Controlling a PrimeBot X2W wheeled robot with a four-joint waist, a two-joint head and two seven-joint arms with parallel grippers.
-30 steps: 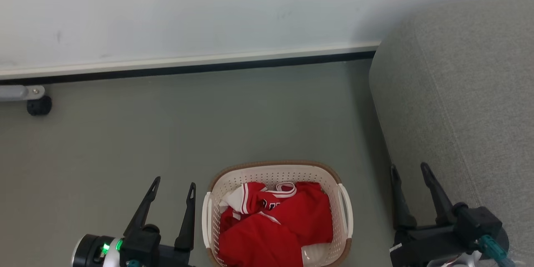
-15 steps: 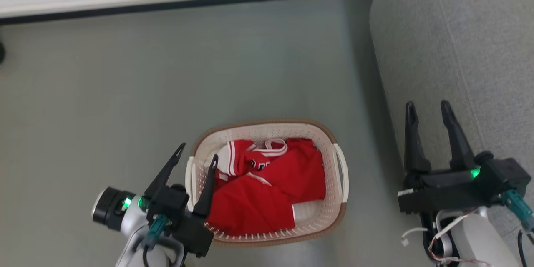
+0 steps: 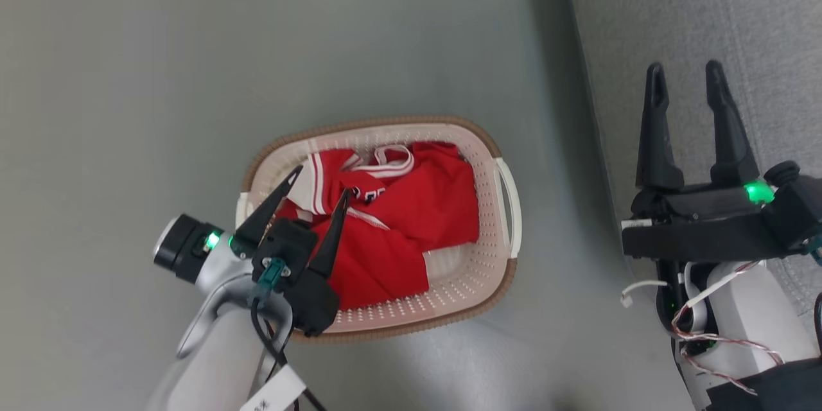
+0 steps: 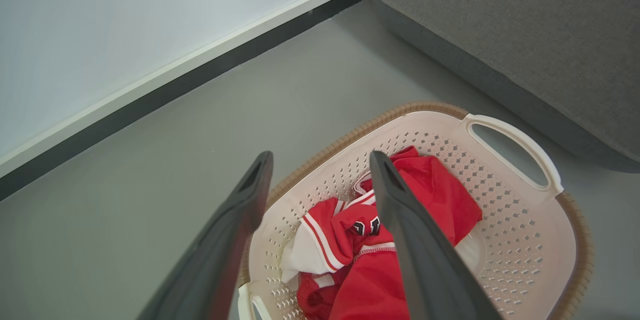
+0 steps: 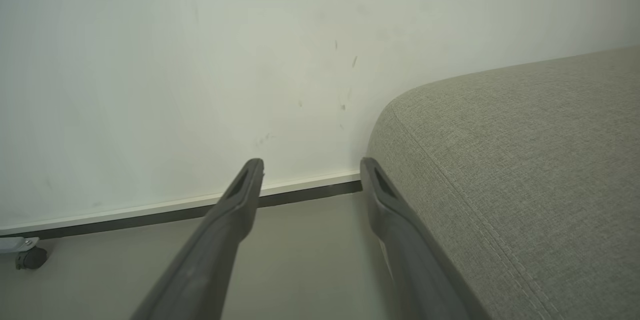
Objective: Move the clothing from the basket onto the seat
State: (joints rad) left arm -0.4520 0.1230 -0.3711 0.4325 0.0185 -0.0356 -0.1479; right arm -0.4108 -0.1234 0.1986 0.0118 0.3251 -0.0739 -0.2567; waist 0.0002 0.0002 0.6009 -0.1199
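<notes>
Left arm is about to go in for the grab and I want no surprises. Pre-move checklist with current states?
1. Left gripper open, nothing between its fingers: ok.
2. Left gripper over the soft red sports garments in the head view: ok.
3. Garments all inside the cream perforated plastic basket, none over its brown rim: ok.
4. Gap between the left gripper's tips and the cloth: cannot tell.
5. Large grey woven-fabric sofa beside the basket, visible part bare: ok.
6. Right gripper open, apart from the basket, at the sofa's edge: ok.
</notes>
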